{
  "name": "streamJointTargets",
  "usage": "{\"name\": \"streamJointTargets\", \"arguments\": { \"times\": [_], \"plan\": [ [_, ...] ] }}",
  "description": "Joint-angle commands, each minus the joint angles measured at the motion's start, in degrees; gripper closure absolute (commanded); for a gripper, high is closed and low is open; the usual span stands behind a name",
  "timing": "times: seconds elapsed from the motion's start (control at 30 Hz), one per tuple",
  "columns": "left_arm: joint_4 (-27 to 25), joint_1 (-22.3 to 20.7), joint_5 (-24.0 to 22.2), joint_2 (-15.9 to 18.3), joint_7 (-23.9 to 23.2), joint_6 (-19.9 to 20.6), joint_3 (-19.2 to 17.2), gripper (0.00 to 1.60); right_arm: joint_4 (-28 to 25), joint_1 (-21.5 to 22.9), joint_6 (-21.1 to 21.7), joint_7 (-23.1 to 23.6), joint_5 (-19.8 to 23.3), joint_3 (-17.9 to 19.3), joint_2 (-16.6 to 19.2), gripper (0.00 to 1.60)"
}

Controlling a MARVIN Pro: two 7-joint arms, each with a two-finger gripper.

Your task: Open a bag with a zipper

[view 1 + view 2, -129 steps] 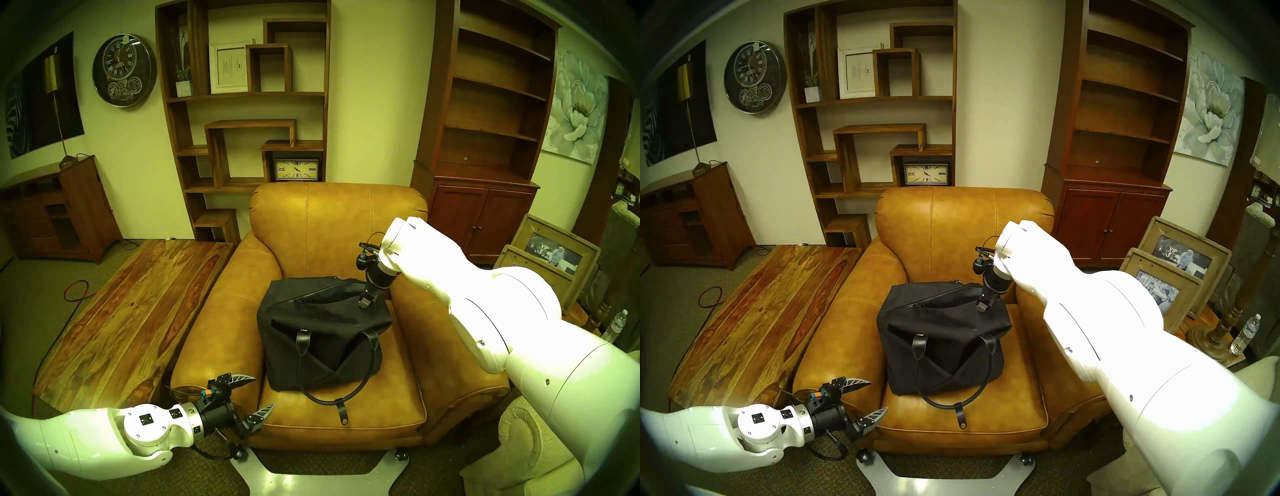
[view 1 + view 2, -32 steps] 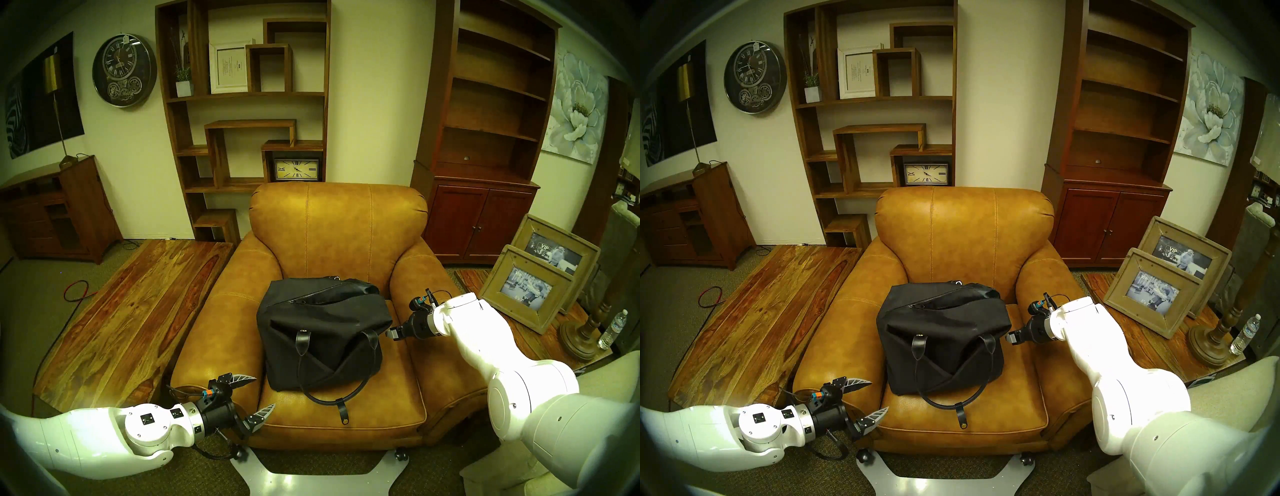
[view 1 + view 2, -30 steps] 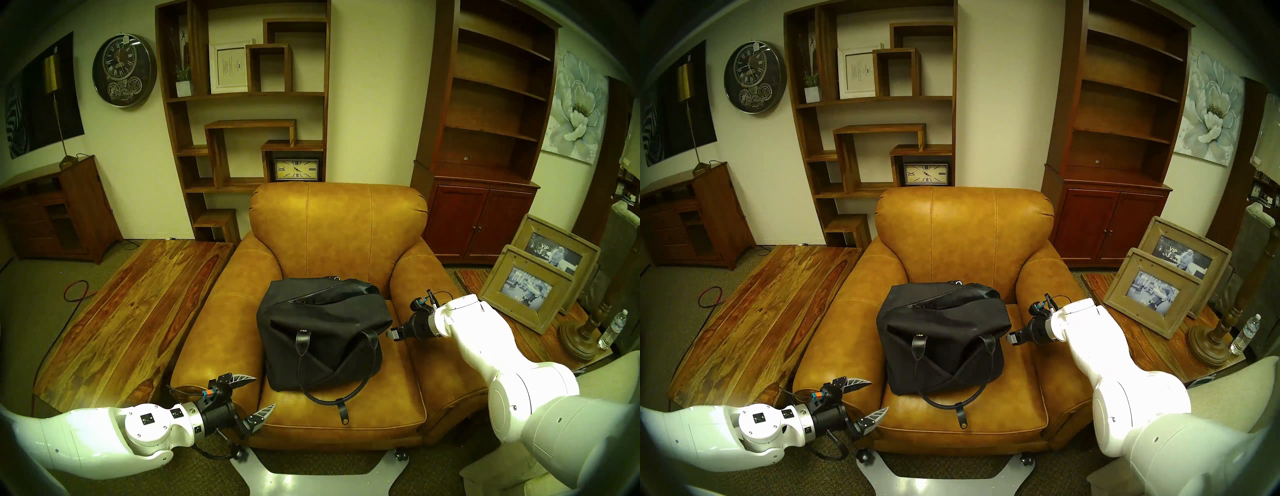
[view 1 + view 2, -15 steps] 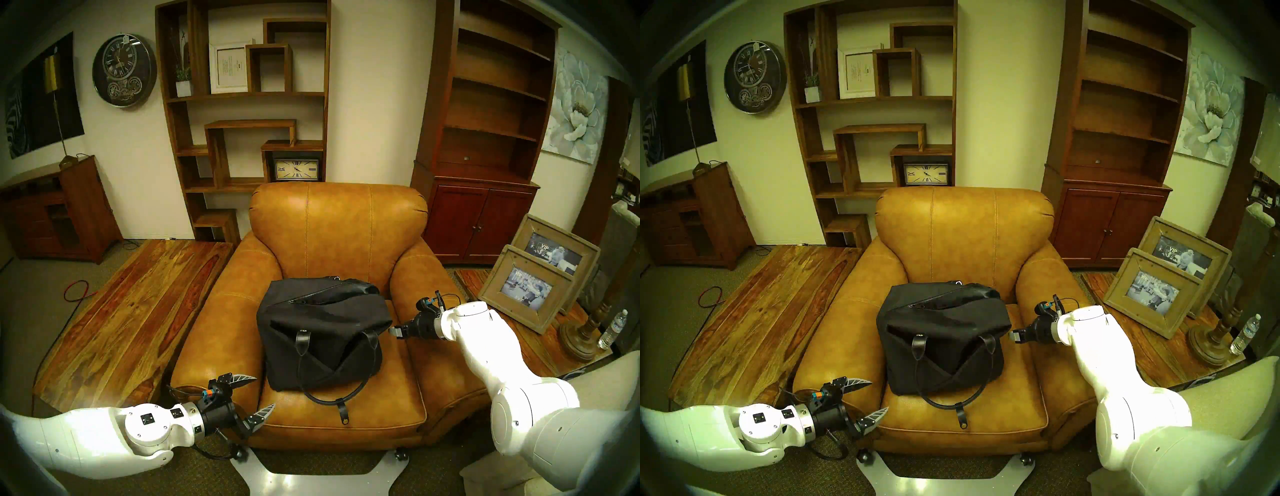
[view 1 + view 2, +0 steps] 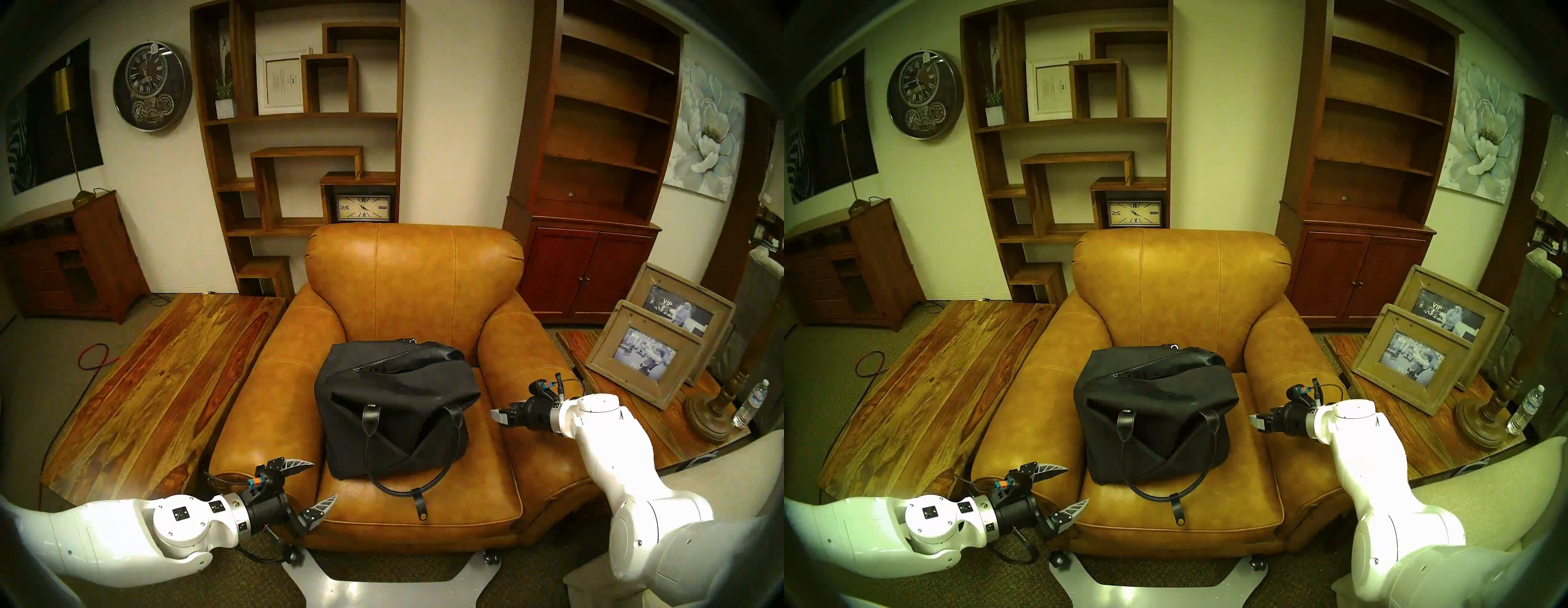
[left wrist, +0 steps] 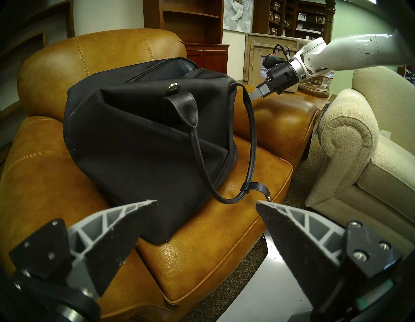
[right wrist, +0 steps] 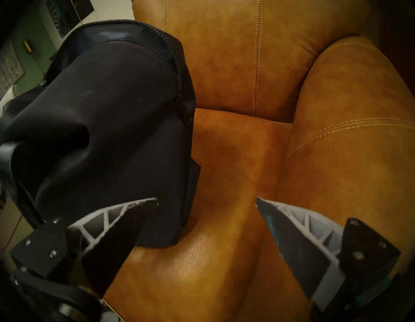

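Bag (image 5: pixel 394 407) of black fabric sits on the seat of a tan leather armchair (image 5: pixel 413 271), its zipper (image 5: pixel 394 358) parted along the top and one handle (image 5: pixel 413 456) looped forward over the cushion. Left gripper (image 5: pixel 316 482) hovers at the chair's front left corner, fingers spread wide, holding nothing. Right gripper (image 5: pixel 498 415) hangs just beside the bag's right end, fingers also spread and empty.

The left gripper (image 5: pixel 315 482) hangs at the front left corner of the armchair (image 5: pixel 415 271), its fingers (image 6: pixel 125 215) spread wide. The right gripper (image 5: pixel 497 415) reaches over the armchair's right armrest, pointing inward and slightly down, fingers apart, holding nothing.
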Motion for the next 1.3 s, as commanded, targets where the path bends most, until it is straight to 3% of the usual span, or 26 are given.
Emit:
{"name": "streamJointTargets", "arguments": {
  "times": [0.0,0.73,1.0,1.27],
  "plan": [
    [-0.31,-0.12,-0.04,-0.06,-0.02,-0.17,-0.09,0.0,-5.26,-1.81,-4.66,2.37,3.63,2.33,-2.26,0.0],
    [-0.39,-0.66,0.0,0.02,0.17,-0.26,-0.05,0.0,-19.96,-15.39,-18.3,6.76,11.14,9.57,-9.18,0.0],
    [-2.92,-6.32,0.42,-1.59,0.7,-0.47,-4.14,0.0,-25.35,-19.72,-23.03,7.57,13.69,12.33,-11.86,0.0],
    [-2.98,-11.61,1.28,-5.99,1.56,2.39,-7.14,0.0,-31.49,-24.3,-27.69,8.13,16.29,14.97,-15.19,0.0]
  ]
}}
